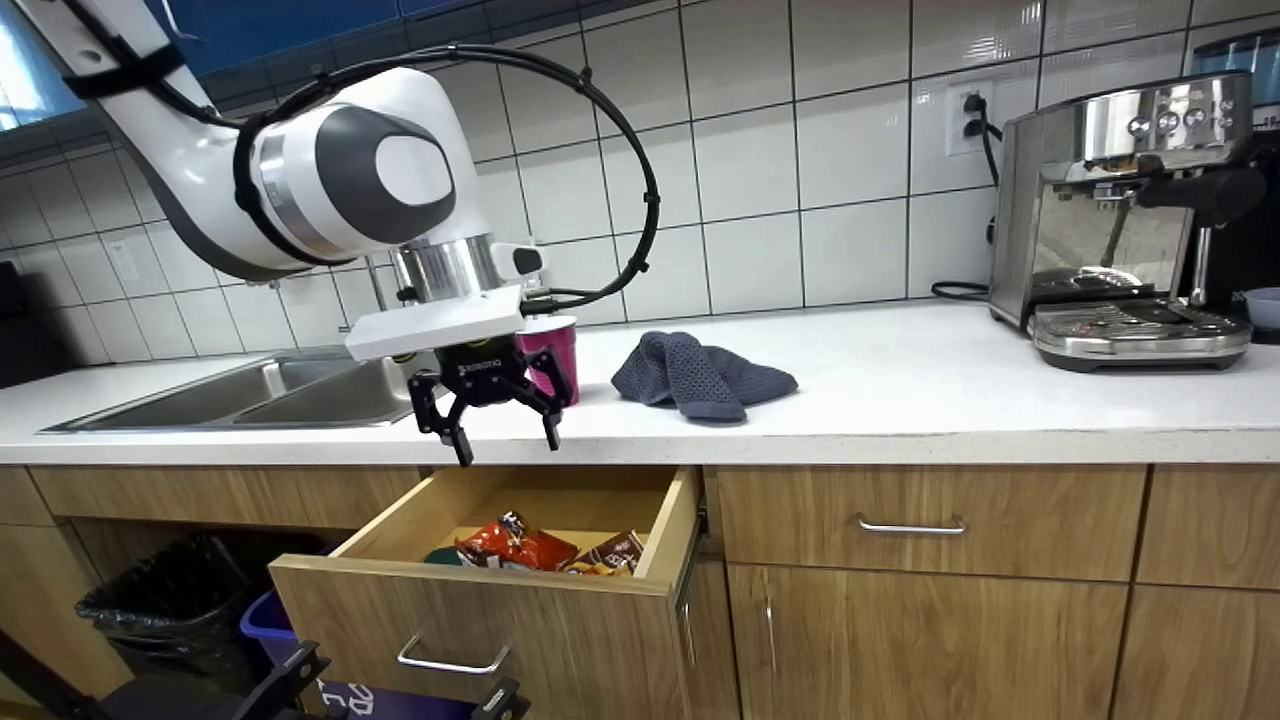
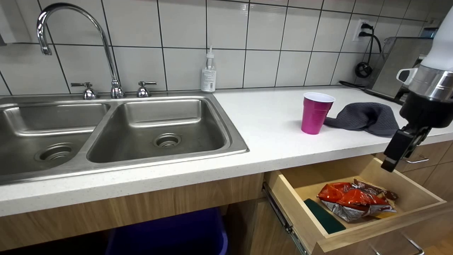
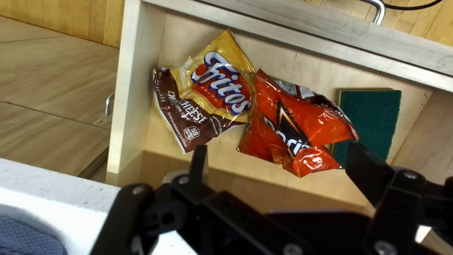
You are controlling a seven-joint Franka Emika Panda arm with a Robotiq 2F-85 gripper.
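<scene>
Gripper, jaws wide and empty, spans the wrist view's lower frame. During any descent, hold both fingertips clear of the drawer walls. Doritos bag lies right of centre, touching Fritos bag, upper left of centre.

A white robot arm extends from the upper left, its black fingers spread apart above an open wooden drawer, in which lie a crumpled red snack bag, a brown snack bag just to its right and a mostly hidden dark green thing. Behind the fingers a pink cup stands on the white bench, with a rumpled blue-grey cloth to its right, a stainless-steel double sink at left and a chrome espresso machine at far right. Below the sink, a black-lined trash bin stands beside a purple bin.
</scene>
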